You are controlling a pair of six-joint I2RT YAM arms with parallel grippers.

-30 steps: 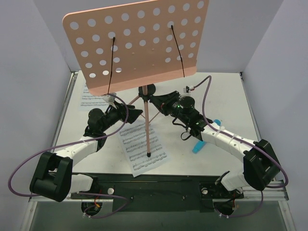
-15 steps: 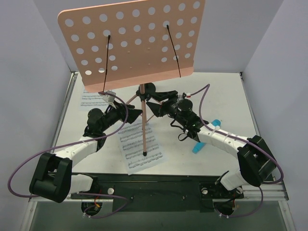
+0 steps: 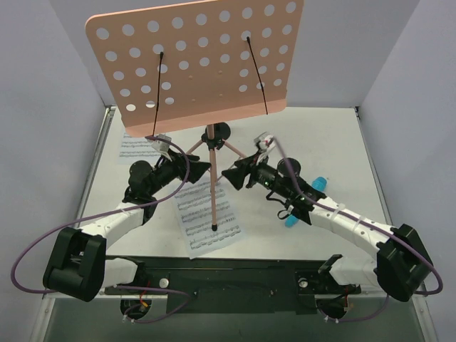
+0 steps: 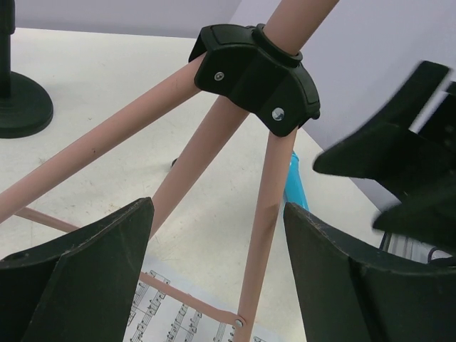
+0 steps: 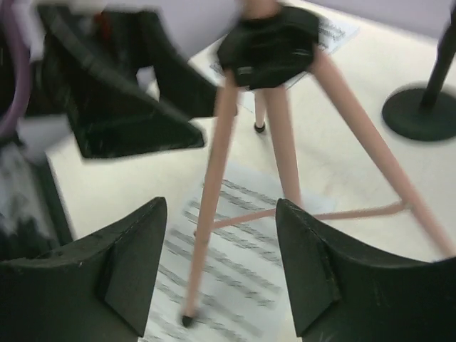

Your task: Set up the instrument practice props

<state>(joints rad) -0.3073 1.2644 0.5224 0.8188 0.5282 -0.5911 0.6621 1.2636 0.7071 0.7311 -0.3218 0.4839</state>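
The pink perforated music-stand desk (image 3: 196, 64) stands tilted on its pink tripod (image 3: 212, 185), with two black wire page-holders (image 3: 256, 75) lying across it. One white sheet-music page (image 3: 206, 214) lies under the tripod's feet. Another page (image 3: 134, 146) peeks out at the back left. My left gripper (image 3: 203, 169) (image 4: 217, 214) is open, with a tripod leg (image 4: 265, 214) between its fingers, untouched. Below the black joint (image 4: 256, 68) (image 5: 271, 44), my right gripper (image 3: 231, 174) (image 5: 221, 210) is open short of the tripod, clear of it.
A blue object (image 3: 296, 214) (image 4: 293, 187) lies on the table by the right forearm. A black round base with a post (image 4: 23, 107) (image 5: 424, 110) stands behind the tripod. Grey walls close in the table on the left, right and back.
My right gripper has opened, let go of the tripod near its joint and drawn back toward the near right. The stand shifted slightly left, then stayed still. The left arm has not moved.
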